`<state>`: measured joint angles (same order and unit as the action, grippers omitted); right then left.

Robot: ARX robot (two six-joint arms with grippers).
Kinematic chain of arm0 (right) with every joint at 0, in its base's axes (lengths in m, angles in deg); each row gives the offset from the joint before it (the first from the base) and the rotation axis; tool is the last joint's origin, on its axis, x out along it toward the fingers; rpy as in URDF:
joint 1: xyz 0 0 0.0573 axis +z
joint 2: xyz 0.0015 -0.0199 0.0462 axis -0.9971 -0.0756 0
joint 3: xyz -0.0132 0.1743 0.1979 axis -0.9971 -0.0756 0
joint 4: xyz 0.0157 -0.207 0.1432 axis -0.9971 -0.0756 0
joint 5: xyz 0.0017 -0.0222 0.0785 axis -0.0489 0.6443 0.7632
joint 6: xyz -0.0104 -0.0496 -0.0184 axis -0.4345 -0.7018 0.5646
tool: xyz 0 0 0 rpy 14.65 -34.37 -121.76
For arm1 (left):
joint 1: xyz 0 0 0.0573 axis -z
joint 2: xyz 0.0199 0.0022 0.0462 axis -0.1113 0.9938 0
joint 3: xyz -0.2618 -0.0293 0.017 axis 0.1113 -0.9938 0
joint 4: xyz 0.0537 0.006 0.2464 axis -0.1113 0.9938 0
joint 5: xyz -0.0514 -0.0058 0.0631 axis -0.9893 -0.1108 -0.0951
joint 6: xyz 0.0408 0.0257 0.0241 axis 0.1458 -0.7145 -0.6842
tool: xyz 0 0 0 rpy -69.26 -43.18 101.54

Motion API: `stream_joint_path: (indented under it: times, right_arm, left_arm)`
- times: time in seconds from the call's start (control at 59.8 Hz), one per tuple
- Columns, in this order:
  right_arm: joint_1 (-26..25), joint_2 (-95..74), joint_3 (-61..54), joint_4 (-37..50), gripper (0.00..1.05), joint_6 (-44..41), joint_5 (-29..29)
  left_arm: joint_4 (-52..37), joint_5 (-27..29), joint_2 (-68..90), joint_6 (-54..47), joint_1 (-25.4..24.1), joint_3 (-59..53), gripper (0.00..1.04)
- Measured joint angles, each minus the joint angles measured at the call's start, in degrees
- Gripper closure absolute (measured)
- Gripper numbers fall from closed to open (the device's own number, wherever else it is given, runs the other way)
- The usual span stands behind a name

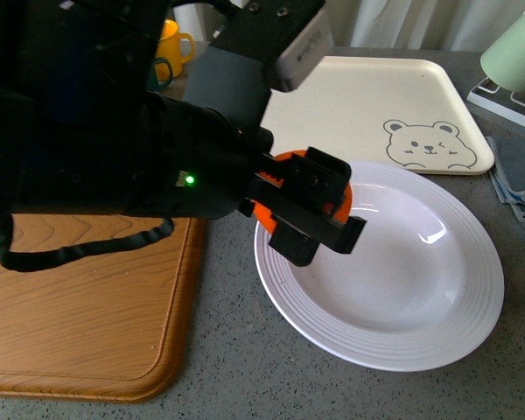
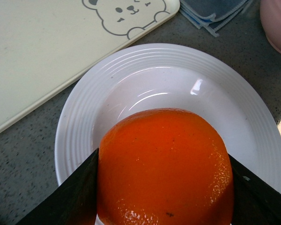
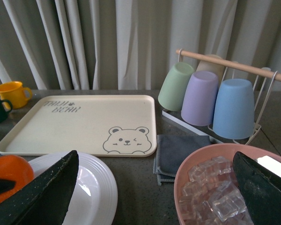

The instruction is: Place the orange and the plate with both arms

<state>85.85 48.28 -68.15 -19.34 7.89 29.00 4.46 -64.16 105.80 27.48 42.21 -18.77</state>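
Right now the left gripper [image 1: 313,208] is clamped on the orange [image 2: 164,164], one black finger on each side of it, over the left rim of the white plate [image 1: 402,343]; whether the fruit touches the plate cannot be told. The plate sits on the grey counter [image 1: 227,350], just right of a wooden board [image 1: 87,306] and just in front of the cream bear tray [image 1: 367,96]. The right gripper [image 3: 154,187] has its fingers spread wide with nothing between them; beyond them shows a pink bowl [image 3: 201,158] of ice cubes [image 3: 215,187], next to a folded grey cloth [image 3: 178,150]
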Motion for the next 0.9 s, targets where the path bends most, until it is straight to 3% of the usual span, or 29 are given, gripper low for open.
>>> stream_joint_path:
  times: [0.485,0.736,0.903]
  right_arm:
    - [0.00,0.00,0.00,0.00,0.09,0.00,0.00]
    - [0.00,0.00,0.00,0.00,0.09,0.00,0.00]
    - [0.00,0.00,0.00,0.00,0.09,0.00,0.00]
  left_arm:
    - [0.15,3.61,6.40,1.81,3.26,6.14,0.45]
    - [0.13,4.13,6.78,2.82,3.58,6.67,0.07]
    - [-0.22,4.04,5.77,3.58,3.52,5.27,0.09]
